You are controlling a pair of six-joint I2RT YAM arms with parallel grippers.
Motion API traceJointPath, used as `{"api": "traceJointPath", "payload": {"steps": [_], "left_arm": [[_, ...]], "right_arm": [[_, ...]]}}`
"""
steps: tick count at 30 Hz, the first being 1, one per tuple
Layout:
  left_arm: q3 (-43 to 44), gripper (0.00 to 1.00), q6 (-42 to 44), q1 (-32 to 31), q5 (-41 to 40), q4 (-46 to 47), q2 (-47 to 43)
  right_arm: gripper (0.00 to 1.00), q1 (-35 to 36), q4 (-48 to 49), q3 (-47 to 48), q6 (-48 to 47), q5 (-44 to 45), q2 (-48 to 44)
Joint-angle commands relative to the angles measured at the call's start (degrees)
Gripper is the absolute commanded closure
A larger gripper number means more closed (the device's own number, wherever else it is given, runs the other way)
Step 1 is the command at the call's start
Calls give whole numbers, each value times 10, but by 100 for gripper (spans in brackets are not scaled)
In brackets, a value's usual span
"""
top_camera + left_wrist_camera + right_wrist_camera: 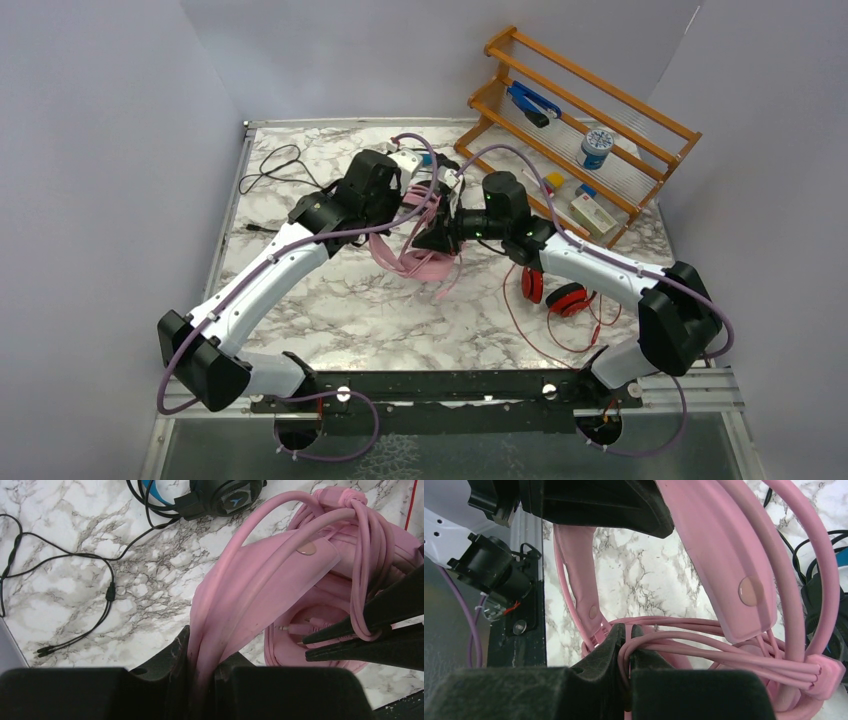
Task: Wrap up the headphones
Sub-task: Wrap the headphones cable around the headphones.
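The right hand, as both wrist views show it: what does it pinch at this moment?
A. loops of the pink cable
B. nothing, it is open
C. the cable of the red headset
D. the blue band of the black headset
A: the right hand is shut on several loops of the pink cable, while the left hand clamps the pink headband.

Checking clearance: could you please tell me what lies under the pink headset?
Under the pink over-ear headset white marble tabletop shows around it, with the black headset and its cable at its back edge; the spot directly beneath is hidden by it and the black right tool.
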Motion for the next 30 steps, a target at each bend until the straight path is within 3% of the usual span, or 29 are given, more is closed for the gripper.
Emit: {"api": "traceJointPath", "payload": {"steps": [1, 8, 11, 16, 21, 30], "left_arm": [[13, 100, 20, 1, 42, 101, -38], [10, 100, 18, 1, 50, 109, -48], [33, 100, -72, 2, 15, 86, -35], [26, 100, -231, 2, 58, 91, -16], [14, 100, -270, 2, 28, 107, -16], [2, 100, -282, 4, 11, 112, -22]], "right_arm": [[100, 4, -38, 4, -13, -36, 15], [99, 2, -56, 24, -6, -6, 28], [92, 3, -75, 37, 39, 97, 22], [90, 11, -154, 84, 167, 222, 30], [88, 13, -204, 105, 201, 328, 49], [62, 13, -335, 187, 210, 295, 64]]}}
